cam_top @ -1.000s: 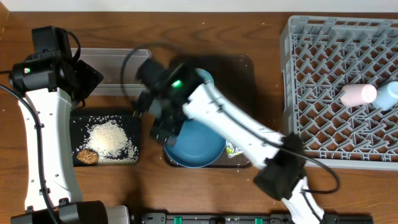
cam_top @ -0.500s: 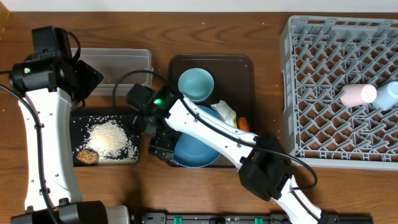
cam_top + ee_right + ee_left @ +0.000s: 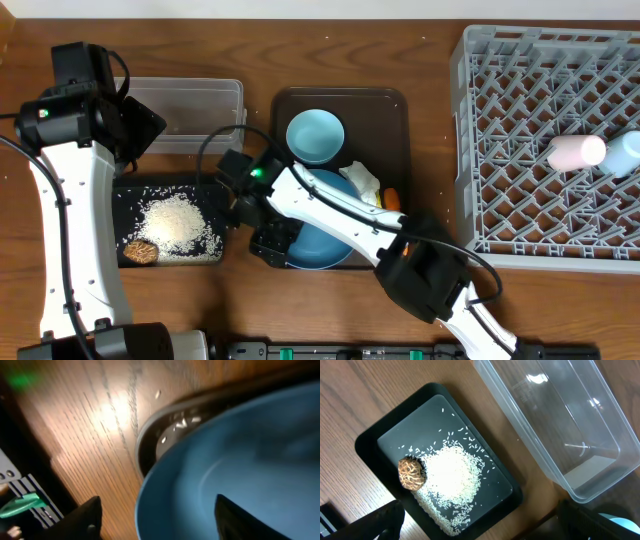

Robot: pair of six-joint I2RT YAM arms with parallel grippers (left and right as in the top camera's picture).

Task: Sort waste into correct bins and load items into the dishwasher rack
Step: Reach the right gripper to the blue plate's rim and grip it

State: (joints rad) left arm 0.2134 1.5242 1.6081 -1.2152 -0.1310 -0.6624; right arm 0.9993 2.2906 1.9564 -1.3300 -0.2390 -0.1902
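Right gripper slid a bit along dish rim, jaws apart. Left gripper prob spread too, above rice tray. Wrapper print too blurry 2 read.

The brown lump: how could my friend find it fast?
In the overhead view, find the clear tub at upper left; the black tray lies just below it. At the edge of the white rice sits the brown lump, the only round, wrinkly thing there.
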